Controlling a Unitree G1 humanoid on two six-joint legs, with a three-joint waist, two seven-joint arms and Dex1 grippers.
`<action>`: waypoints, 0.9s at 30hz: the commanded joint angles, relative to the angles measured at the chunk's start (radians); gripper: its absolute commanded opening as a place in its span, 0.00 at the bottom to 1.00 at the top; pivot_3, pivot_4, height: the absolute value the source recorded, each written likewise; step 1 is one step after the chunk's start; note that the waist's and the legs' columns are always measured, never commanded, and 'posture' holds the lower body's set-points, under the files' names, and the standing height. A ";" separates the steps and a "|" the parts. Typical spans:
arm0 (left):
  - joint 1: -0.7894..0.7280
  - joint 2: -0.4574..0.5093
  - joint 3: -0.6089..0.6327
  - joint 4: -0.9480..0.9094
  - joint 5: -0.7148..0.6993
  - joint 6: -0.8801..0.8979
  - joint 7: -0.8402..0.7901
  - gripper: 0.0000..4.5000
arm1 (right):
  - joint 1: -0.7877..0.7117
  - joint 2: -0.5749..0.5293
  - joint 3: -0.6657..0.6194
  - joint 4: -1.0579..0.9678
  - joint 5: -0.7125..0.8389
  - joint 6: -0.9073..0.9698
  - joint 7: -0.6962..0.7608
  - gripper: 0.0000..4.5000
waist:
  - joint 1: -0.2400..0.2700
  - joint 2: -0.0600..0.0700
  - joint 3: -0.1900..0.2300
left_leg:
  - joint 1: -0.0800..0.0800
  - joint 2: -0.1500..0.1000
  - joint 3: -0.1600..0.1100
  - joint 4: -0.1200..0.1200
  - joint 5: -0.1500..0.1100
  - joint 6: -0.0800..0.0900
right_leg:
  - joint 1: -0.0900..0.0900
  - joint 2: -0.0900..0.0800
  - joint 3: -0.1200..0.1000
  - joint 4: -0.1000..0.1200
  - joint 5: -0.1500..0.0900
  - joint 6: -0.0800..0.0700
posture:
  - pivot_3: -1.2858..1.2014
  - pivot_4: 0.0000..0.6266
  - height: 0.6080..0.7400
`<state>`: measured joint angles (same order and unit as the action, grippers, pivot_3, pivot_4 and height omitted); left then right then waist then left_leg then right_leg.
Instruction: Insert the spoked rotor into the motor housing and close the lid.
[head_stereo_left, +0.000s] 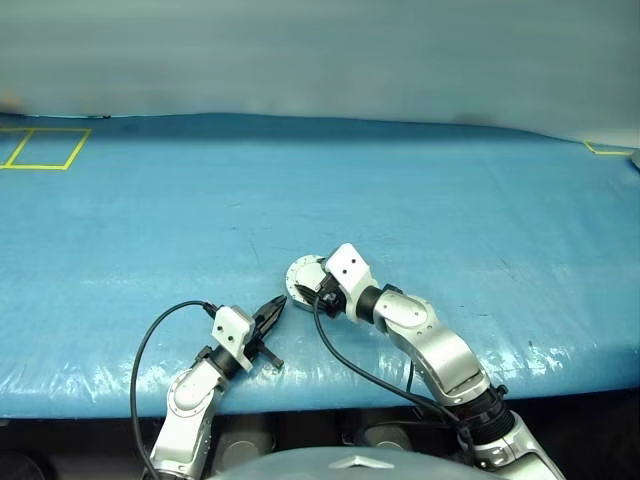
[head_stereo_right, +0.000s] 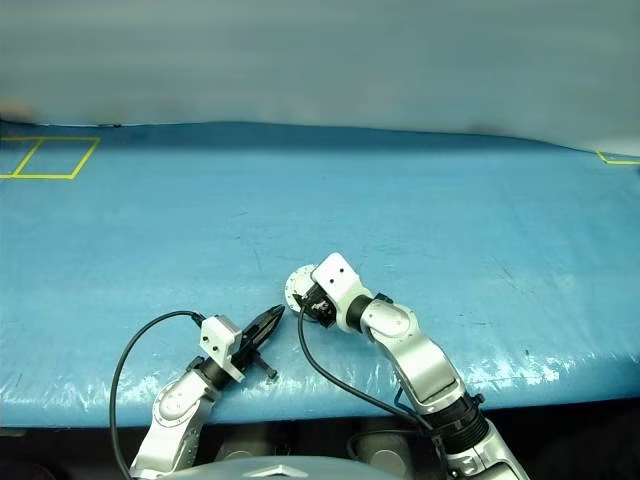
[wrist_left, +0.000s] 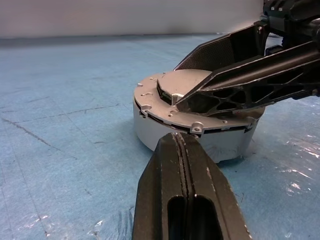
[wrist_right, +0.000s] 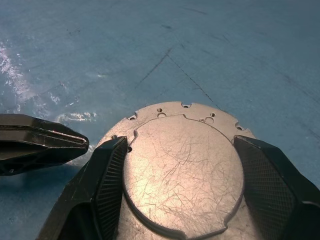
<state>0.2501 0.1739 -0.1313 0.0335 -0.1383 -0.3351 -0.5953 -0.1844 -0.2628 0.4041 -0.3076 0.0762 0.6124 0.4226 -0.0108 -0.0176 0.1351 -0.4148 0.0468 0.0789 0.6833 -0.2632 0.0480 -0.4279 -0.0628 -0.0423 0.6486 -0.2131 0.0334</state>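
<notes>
The lid (wrist_left: 175, 95) sits on the motor housing (wrist_left: 165, 135) near the front edge of the blue table (head_stereo_left: 450, 200). The right gripper (wrist_right: 175, 165) hugs the lid's sides. The left gripper (wrist_left: 181, 142), pinched tight and empty, points at the housing.

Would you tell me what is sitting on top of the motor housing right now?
The lid lies on the motor housing, plain outer face up, with the right gripper straddling it. The housing's inside is covered, so whether the rotor is in there cannot be seen.
</notes>
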 joint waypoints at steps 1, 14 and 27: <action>0.002 0.007 -0.015 -0.036 -0.005 -0.002 0.003 0.00 | -0.019 -0.004 0.006 0.025 -0.040 0.000 -0.016 0.68 | 0.000 0.000 0.000 | 0.000 0.000 0.000 0.000 0.000 0.000 | 0.000 0.000 0.000 0.000 0.000 0.000 | 0.52 0.24 1.00; -0.038 -0.003 0.028 -0.144 -0.087 0.295 0.108 0.00 | -0.033 -0.003 0.014 0.055 -0.058 0.040 -0.017 0.68 | 0.000 0.001 0.000 | 0.001 0.000 0.000 0.000 0.000 0.000 | 0.001 -0.001 -0.001 0.000 0.000 0.000 | 0.52 0.24 1.00; -0.358 0.026 0.183 -0.275 -0.529 1.080 0.192 0.00 | -0.021 0.005 0.021 0.054 -0.059 0.052 -0.024 0.68 | 0.000 0.000 0.000 | 0.003 -0.001 -0.001 0.000 0.001 0.000 | 0.009 0.002 0.000 -0.001 0.000 0.005 | 0.52 0.24 1.00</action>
<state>-0.0867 0.2059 0.0319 -0.2287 -0.6330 0.7221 -0.4076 -0.2188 -0.2543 0.4232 -0.2792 0.0366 0.6341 0.4082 -0.0111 -0.0172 0.1350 -0.4111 0.0462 0.0772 0.6834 -0.2622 0.0478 -0.4170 -0.0610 -0.0425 0.6465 -0.2133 0.0388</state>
